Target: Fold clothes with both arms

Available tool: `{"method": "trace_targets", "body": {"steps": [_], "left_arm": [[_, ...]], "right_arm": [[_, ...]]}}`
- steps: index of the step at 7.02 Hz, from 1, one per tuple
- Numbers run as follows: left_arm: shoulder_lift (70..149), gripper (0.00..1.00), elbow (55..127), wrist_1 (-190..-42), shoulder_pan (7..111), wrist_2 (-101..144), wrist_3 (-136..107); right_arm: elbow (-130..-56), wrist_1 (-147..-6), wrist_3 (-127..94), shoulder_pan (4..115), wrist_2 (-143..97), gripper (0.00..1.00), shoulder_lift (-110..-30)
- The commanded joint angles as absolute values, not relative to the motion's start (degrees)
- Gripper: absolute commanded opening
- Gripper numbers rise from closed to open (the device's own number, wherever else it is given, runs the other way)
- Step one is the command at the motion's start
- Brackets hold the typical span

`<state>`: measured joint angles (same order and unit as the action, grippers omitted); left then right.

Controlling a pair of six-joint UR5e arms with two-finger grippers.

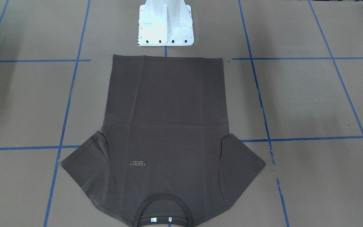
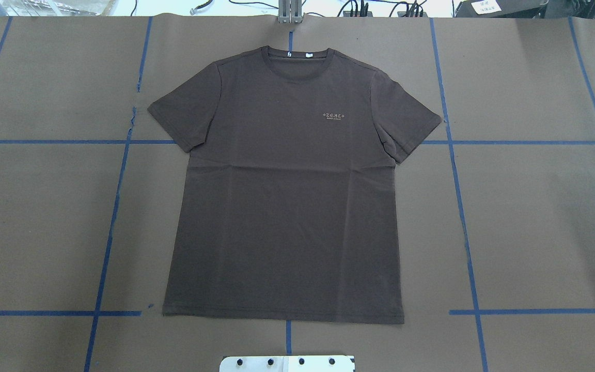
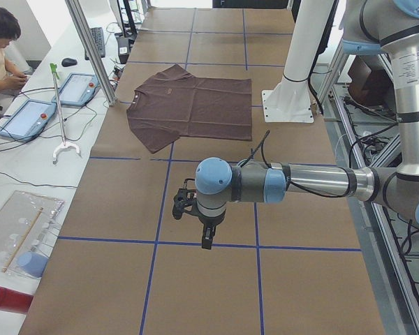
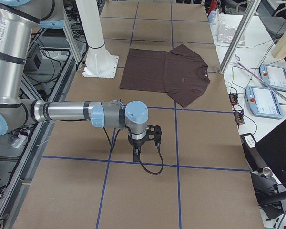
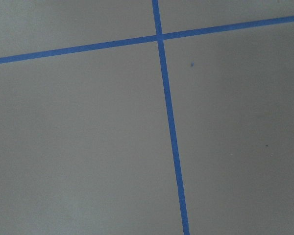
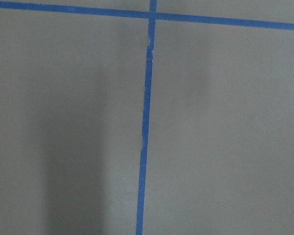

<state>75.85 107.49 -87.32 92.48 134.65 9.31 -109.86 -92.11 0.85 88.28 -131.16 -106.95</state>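
At the table's middle, just beyond the white pedestal (image 1: 165, 23): dark brown T-shirt (image 2: 282, 196), spread flat, front up, short sleeves angled out to both sides. Hem straight and near the pedestal; ribbed round collar (image 2: 300, 51) at the far edge, with two small white labels (image 2: 309, 55) inside. Tiny pale print (image 2: 337, 115) on the chest. Soft matte knit, with faint fold creases across the body and shallow wrinkles under the sleeves.

Underneath: matte brown paper over the table (image 2: 535, 232), ruled into big squares by blue tape (image 2: 457, 206), ragged in spots.

Off to the left, well apart from the shirt: left arm (image 3: 314, 183), a smooth silver tube with light-blue caps and black cable, stretched level over bare paper. Left gripper (image 3: 207, 236) black, pointing down above a tape line. Off to the right, likewise: right arm (image 4: 66, 110) and right gripper (image 4: 136, 153), over a tape line.

Cannot tell whether either gripper's jaws stand apart or together: seen only from the table's ends, small and dark.
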Motion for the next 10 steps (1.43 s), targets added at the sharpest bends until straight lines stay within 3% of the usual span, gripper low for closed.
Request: {"method": "trace_targets", "body": {"steps": [1, 3, 6, 8, 10], "left_arm": [[75.85, 1.0, 107.66, -87.62, 92.46, 135.0, 9.32], [76.11, 1.0, 108.8, -89.54, 92.46, 134.48, 9.49], [81.52, 1.0, 106.55, -109.24, 92.46, 134.12, 9.14], [86.65, 1.0, 97.16, -120.73, 92.46, 134.91, 8.36], [86.92, 1.0, 97.73, -123.56, 92.46, 134.91, 7.91]], "right_arm": [[-109.86, -92.2, 0.88, 88.07, -131.22, 1.0, -106.79], [-109.69, -92.11, 0.09, 86.84, -131.13, 1.0, -103.83], [-106.72, -91.85, 0.35, 86.66, -130.7, 1.0, -89.44], [-101.11, -80.05, 0.26, 86.66, -130.86, 1.0, -88.59], [-94.68, -67.62, -5.48, 85.53, -131.13, 1.0, -85.11]]}}
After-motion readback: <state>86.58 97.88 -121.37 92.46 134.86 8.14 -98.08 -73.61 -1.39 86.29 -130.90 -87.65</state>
